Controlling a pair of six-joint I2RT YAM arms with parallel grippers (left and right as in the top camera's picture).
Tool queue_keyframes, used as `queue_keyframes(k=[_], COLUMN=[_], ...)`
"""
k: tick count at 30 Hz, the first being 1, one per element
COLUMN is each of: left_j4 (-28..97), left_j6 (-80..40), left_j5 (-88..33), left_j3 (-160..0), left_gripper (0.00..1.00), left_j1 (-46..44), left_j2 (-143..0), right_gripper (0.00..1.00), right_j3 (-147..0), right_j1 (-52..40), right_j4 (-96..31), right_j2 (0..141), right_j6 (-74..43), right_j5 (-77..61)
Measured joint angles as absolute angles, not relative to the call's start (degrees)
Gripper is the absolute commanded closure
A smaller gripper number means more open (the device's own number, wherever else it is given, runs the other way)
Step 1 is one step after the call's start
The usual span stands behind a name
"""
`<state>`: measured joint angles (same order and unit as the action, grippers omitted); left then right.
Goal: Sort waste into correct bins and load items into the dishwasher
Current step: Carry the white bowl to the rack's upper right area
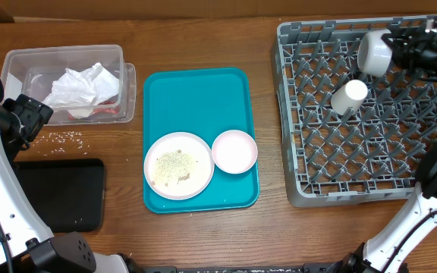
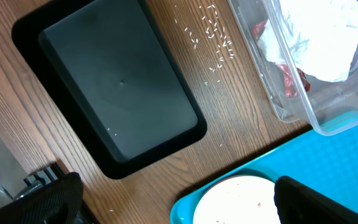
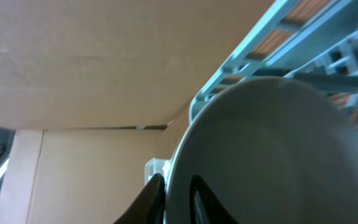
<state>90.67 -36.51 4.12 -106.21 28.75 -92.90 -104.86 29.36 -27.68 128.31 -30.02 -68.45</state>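
As the right gripper (image 3: 178, 191) pinches the white bowl's (image 3: 278, 155) rim, the left gripper (image 2: 180, 200) gapes wide. Seen from overhead, the plate (image 1: 177, 164) sits at its four o'clock, nearer that arm

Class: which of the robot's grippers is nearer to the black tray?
Left. The left gripper hovers close by the black tray, next to the clear tub. The right gripper is far away, at a bowl in the dish rack.

A teal serving tray (image 1: 196, 98) lies flat at the middle of the brown wooden desk (image 1: 203, 243), long sides running far edge to near edge; a tan board (image 3: 104, 62) stands behind the far edge
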Motion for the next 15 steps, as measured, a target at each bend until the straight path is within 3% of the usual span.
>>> queue_keyframes(k=[15], left_j4=[90.7], left_j6=[-36.5], left_j5=[4.1], left_j3=[-106.2], left_gripper=[0.0], left_j1=[28.8], left_j2=[-92.9], right_gripper=[0.77], right_j3=[-104.8], right_j1=[33.3], right_j4=[-39.4], right_j2=[124.3], right_j6=[-25.9], right_j5=[-53.1])
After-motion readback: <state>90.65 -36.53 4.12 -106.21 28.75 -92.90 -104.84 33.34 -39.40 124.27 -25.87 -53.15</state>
